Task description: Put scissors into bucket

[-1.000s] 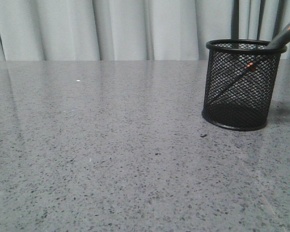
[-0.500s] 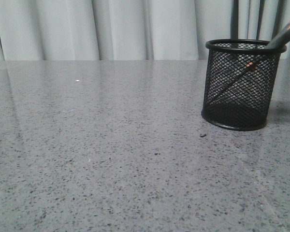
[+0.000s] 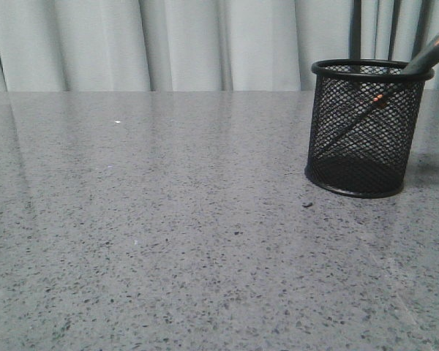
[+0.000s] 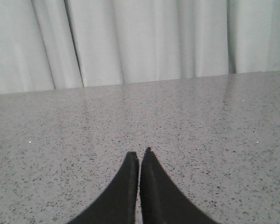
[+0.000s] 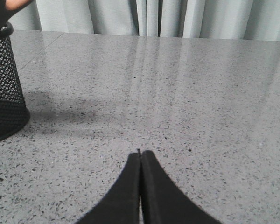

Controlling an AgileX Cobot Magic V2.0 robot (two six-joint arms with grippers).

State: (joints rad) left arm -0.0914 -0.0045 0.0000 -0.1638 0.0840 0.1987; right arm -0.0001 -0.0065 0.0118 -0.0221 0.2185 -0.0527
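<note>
The black wire-mesh bucket [image 3: 366, 128] stands upright on the grey speckled table at the right in the front view. The scissors [image 3: 430, 51] lean inside it: the dark grey handle sticks out over the rim to the upper right, and the blade with an orange pivot shows through the mesh. In the right wrist view the bucket [image 5: 3, 88] is off to one side with an orange-lined handle loop [image 5: 9, 5] above its rim. My right gripper [image 5: 140, 152] is shut and empty, apart from the bucket. My left gripper [image 4: 139, 153] is shut and empty over bare table.
A grey speckled tabletop [image 3: 168, 219] fills the views, with pale pleated curtains [image 3: 205, 44] behind its far edge. A small dark speck [image 3: 306, 205] lies by the bucket's base. Neither arm shows in the front view.
</note>
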